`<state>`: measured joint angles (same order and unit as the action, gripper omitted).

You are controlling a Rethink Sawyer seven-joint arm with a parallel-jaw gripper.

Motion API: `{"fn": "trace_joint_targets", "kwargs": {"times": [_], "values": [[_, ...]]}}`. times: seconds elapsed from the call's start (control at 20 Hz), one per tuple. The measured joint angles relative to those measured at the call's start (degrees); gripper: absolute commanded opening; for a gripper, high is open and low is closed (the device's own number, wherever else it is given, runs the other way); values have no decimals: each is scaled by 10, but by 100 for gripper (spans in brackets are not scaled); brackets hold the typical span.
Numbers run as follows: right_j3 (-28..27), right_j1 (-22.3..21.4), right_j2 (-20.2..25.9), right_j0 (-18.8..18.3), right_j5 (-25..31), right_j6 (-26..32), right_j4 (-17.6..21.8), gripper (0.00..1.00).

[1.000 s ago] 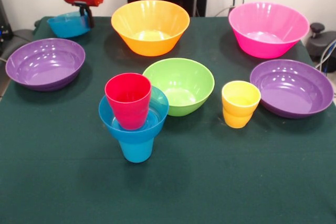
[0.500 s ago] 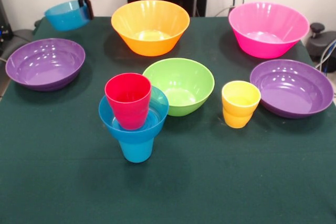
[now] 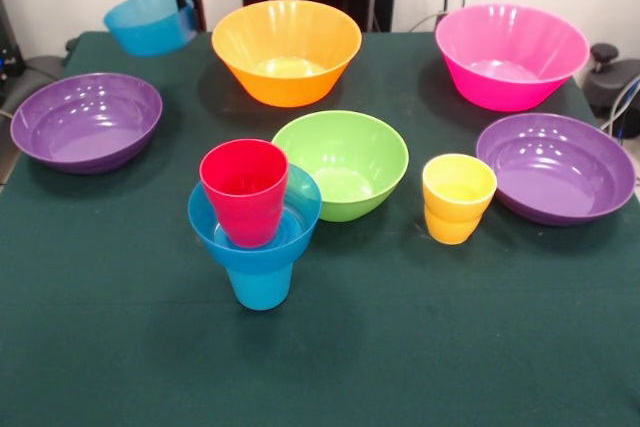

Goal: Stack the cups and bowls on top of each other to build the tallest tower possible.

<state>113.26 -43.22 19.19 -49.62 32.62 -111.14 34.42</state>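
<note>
The tower (image 3: 255,227) stands front left of centre: a blue cup (image 3: 260,285) at the bottom, a small blue bowl (image 3: 255,232) on it, and a red cup (image 3: 244,191) sitting in that bowl. At the top left my gripper (image 3: 190,9) is shut on the rim of a second small blue bowl (image 3: 148,22), which hangs tilted in the air above the table's far left corner. A lime green bowl (image 3: 342,161) rests in the middle, with a yellow cup (image 3: 458,197) to its right.
An orange bowl (image 3: 286,50) and a pink bowl (image 3: 511,54) stand along the far side. One purple bowl (image 3: 86,120) lies at the left and another purple bowl (image 3: 555,166) at the right, all on a dark green cloth (image 3: 400,347).
My gripper has lifted the small blue bowl off the table and carried it upward and to the right. Everything else is unmoved.
</note>
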Motion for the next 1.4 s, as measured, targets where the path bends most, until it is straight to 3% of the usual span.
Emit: {"fn": "trace_joint_targets", "kwargs": {"times": [0.3, 0.65, 1.1, 1.4], "values": [[-53, -1, 0, 65, 87, 0, -10, 0], [-107, 7, 0, 93, 138, 0, -10, 0], [-236, 92, -14, 139, 203, 0, -10, 0], [-290, 133, -32, 176, 222, 0, -10, 0]]}}
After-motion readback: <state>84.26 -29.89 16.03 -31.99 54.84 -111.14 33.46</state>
